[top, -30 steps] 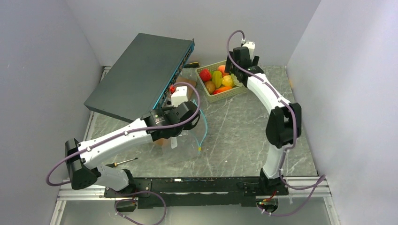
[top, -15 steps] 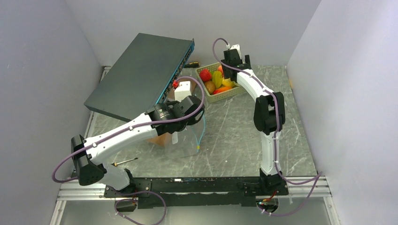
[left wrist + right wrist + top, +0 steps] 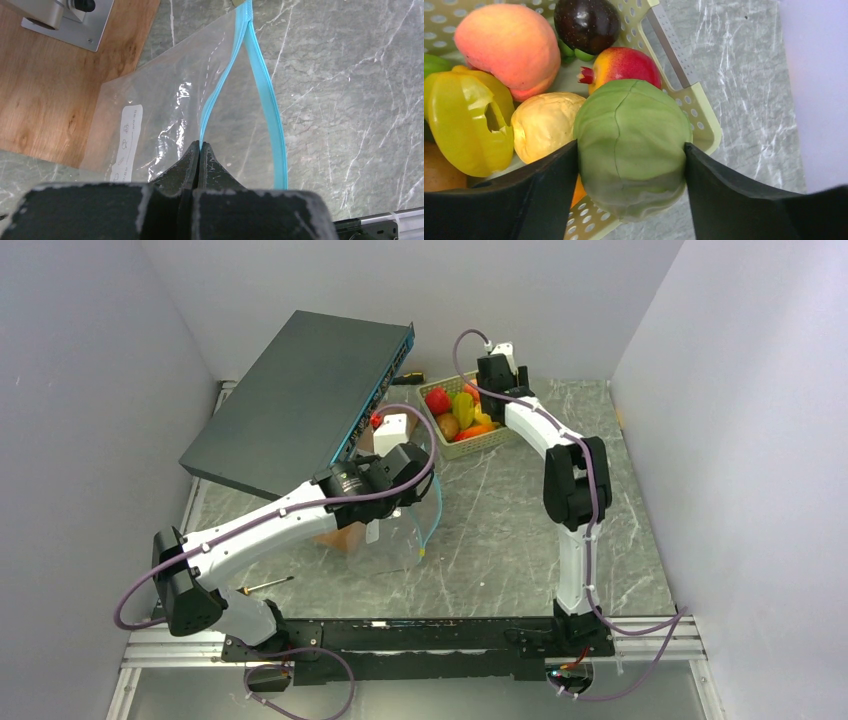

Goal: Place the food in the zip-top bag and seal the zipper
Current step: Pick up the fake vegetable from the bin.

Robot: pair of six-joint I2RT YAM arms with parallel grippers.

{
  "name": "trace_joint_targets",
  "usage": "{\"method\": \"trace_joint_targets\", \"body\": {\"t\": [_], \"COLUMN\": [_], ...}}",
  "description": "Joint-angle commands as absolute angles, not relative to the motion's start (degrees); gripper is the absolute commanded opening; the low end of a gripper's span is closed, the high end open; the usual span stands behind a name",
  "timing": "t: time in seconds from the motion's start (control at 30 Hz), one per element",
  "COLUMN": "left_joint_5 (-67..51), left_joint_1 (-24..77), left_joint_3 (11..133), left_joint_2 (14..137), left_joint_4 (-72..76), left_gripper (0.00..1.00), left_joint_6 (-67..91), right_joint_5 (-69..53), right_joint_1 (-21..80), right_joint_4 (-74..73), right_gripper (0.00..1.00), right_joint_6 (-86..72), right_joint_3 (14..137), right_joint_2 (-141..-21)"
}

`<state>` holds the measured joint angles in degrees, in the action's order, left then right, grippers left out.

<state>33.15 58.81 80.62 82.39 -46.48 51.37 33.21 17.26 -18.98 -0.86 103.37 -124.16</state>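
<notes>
Right gripper (image 3: 630, 146) clamps the green vegetable (image 3: 634, 115) mid-body; smooth, light, likely slippery. Left gripper (image 3: 199, 149) pinches the floppy bag (image 3: 165, 115) by its zipper (image 3: 221, 82).

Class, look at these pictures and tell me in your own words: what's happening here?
The left end effector pinches one side of the zipper of the bag, so its mouth gapes. The right end effector reaches into the basket, its fingers pressed on both sides of a green vegetable. The other food sits in the basket; nothing is in the bag yet.
</notes>
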Motion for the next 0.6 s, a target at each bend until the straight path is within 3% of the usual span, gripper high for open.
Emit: {"method": "trace_joint_targets", "body": {"t": [0.0,0.1,0.23,0.43,0.57], "left_joint_5": [31.97,30.41,29.76,30.06,29.89], "left_joint_1": [58.17,57.67,57.66,57.48,57.25], "left_joint_3": [80.58,79.92,78.05,77.22,74.85], "left_joint_2": [82.93,83.57,83.00,81.19,79.94], "left_joint_4": [-43.31,-43.02,-41.89,-42.00,-40.06], "left_gripper": [0.00,0.00,0.00,0.00,0.00], "left_joint_6": [50.10,50.57,51.45,51.30,51.11], "right_joint_5": [32.41,32.08,29.81,26.52,13.41], "right_joint_1": [16.75,16.95,17.39,19.52,20.14], "right_joint_4": [-15.47,-14.62,-14.32,-17.49,-13.07], "right_gripper": [0.64,0.48,0.34,0.19,0.10], "right_joint_6": [-2.61,-1.51,-0.71,-5.40,-16.90], "right_joint_3": [97.65,97.12,97.43,97.52,89.78], "right_joint_2": [-117.95,-116.39,-113.76,-107.54,-98.75]}}
